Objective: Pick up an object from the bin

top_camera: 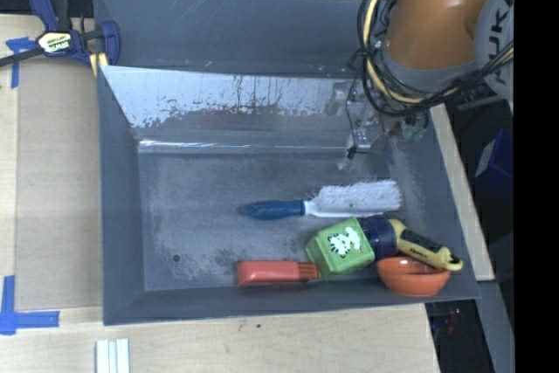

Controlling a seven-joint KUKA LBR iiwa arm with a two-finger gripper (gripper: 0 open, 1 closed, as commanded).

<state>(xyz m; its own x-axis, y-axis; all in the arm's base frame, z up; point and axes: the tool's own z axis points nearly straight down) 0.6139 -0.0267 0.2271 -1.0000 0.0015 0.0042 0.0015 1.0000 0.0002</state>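
Nearest the end effector (359, 141): a brush (323, 203) with a blue handle and white bristles, lying flat on the floor of the bin (192, 214), right of centre, handle pointing left and bristle head to the right. Lying free, apart from the end effector. Just in front of the bristle head, a green block (342, 247) with a white figure on its face, touching a dark blue and yellow tool (410, 242) on its right. In front of that tool, in the front right corner, an orange bowl (412, 277). Left of the block and up against it, a red-orange handle (275, 272) lying along the front wall. End effector hanging at the back right of the bin, near the rear wall, beyond the bristle head, under the arm's orange cover (441, 4) and looped cables (377, 13). Spread or pressed together: cannot tell.
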